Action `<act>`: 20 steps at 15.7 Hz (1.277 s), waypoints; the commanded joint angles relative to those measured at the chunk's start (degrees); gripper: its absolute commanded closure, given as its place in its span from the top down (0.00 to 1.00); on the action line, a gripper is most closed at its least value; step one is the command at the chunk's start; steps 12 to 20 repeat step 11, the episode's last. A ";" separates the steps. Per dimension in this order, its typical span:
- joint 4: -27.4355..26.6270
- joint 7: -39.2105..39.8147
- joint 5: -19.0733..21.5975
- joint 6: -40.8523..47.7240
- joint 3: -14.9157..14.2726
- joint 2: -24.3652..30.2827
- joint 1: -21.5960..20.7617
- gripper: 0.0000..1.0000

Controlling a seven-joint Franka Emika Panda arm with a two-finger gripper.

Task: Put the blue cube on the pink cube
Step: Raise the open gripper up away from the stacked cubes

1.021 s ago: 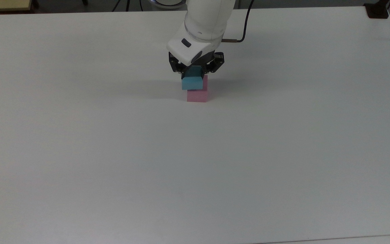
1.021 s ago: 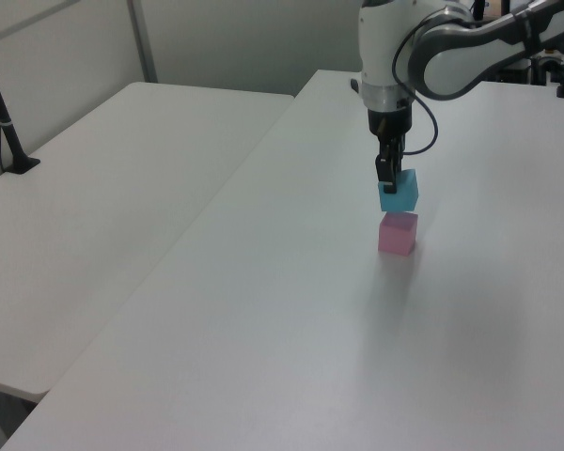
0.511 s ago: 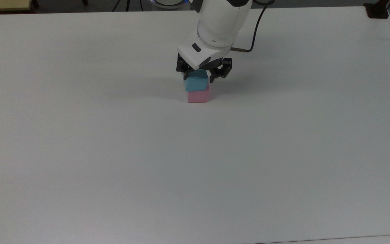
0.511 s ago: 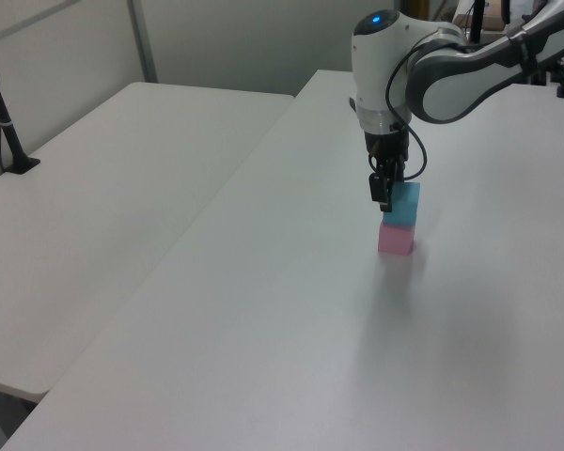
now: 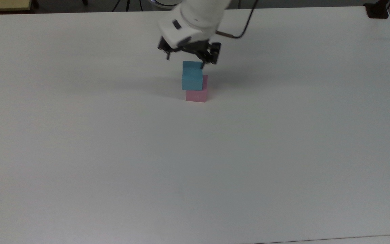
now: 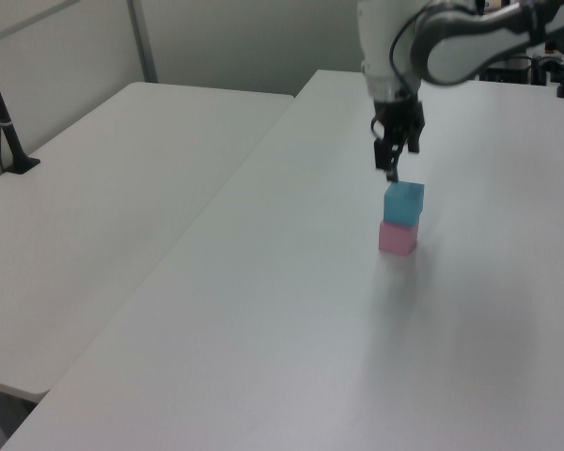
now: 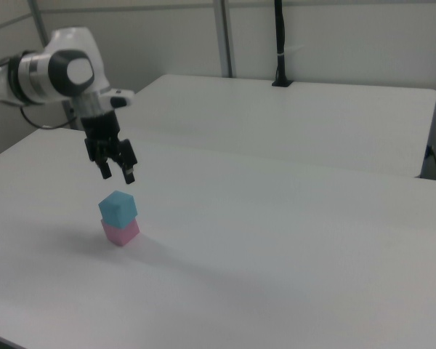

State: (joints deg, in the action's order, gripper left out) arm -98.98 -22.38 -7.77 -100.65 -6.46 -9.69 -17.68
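Blue cube [image 5: 192, 77] sits on top of pink cube [image 5: 196, 93], touching it, both on white table [image 5: 195, 152]. Stack isn't flush: in the top view blue cube overhangs a bit toward the top view's left, w/ a strip of pink top face showing at its right. In the left view blue cube [image 6: 403, 202] looks roughly squared over pink cube [image 6: 398, 237]; in the right view blue cube [image 7: 118, 207] is turned slightly vs pink cube [image 7: 120, 232].

Claw [image 7: 117, 173] hangs above blue cube, apart from it, w/ clear air between. Fingers spread apart, holding nothing. In the top view claw [image 5: 185, 62] overlaps blue cube's far edge, prob. just line of sight. In the left view claw [image 6: 393, 170] is just above blue cube.

Second white table [image 7: 291, 109] stands beyond the stack in the right view, black post [image 7: 280, 43] at its far edge.
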 commanded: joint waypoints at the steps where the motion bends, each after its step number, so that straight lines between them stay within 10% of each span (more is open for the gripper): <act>1: 0.98 4.45 0.48 4.32 -0.57 2.75 2.03 1.00; 11: 2.65 19.13 3.82 11.88 -0.57 11.89 14.24 1.00; 20: 2.65 19.13 3.82 11.88 -0.57 11.89 14.24 1.00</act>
